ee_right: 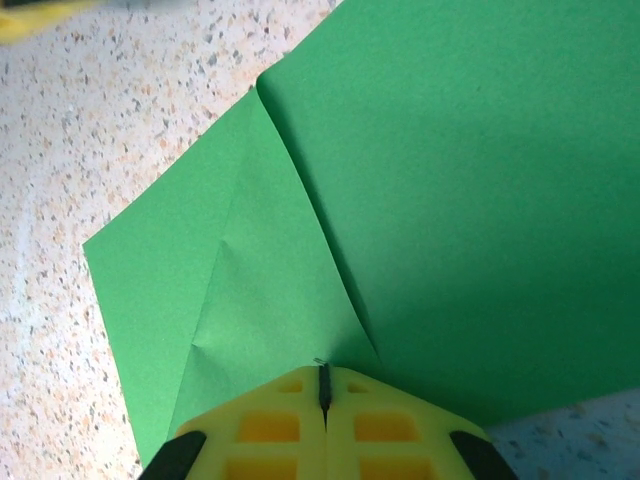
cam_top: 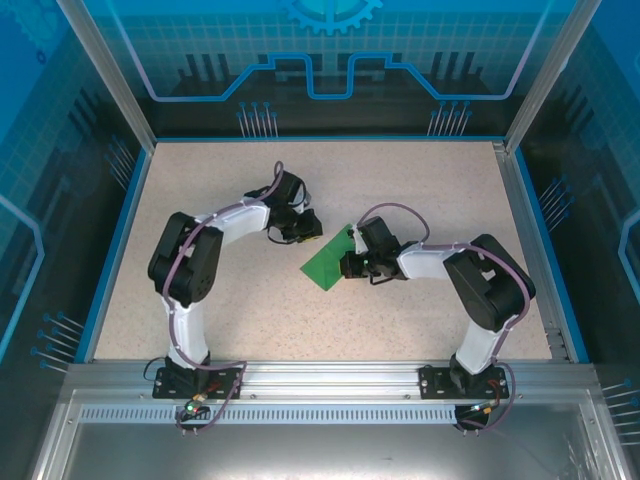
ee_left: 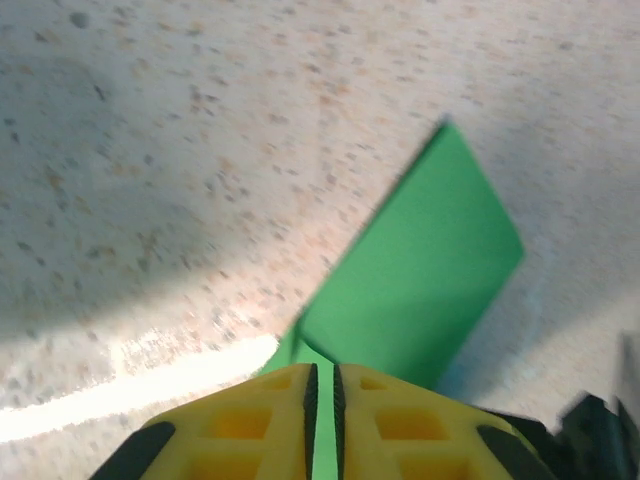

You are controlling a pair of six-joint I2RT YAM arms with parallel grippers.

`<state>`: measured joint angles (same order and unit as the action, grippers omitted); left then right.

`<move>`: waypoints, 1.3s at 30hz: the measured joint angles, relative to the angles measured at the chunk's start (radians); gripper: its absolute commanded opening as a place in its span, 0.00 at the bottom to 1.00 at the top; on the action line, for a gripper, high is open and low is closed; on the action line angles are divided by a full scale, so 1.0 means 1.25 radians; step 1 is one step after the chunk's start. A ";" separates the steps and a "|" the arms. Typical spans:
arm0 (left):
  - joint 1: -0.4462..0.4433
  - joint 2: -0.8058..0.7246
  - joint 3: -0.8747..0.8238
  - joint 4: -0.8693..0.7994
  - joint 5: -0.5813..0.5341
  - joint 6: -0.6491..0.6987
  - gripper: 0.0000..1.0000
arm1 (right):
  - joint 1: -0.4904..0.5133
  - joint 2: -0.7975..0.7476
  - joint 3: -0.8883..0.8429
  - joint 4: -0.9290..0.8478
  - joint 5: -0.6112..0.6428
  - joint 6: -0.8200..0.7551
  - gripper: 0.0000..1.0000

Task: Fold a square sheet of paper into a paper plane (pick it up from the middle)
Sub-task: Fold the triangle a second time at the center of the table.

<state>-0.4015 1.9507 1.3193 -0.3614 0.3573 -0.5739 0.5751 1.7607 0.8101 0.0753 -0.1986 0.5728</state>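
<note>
right jaws tight on green paper (ee_right: 450, 200)

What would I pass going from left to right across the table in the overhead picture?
left arm → paper → right arm

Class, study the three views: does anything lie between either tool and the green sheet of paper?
Nothing visible does. The left tool is closed to a slit with the square sheet of paper lying beyond it. The right tool is shut right where the sheet's creases meet, touching it.
</note>
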 measured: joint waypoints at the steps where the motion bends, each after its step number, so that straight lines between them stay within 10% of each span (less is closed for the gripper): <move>1: -0.005 -0.016 -0.009 0.001 0.006 0.001 0.13 | 0.000 -0.003 -0.003 -0.002 0.000 -0.004 0.00; 39: -0.187 -0.046 -0.230 0.141 0.053 0.025 0.12 | -0.005 -0.009 -0.010 -0.012 -0.004 0.002 0.00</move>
<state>-0.6353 1.8931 1.0317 -0.1848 0.4232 -0.5430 0.5686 1.7493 0.7975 0.0608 -0.2031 0.5755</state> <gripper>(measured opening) 0.120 0.042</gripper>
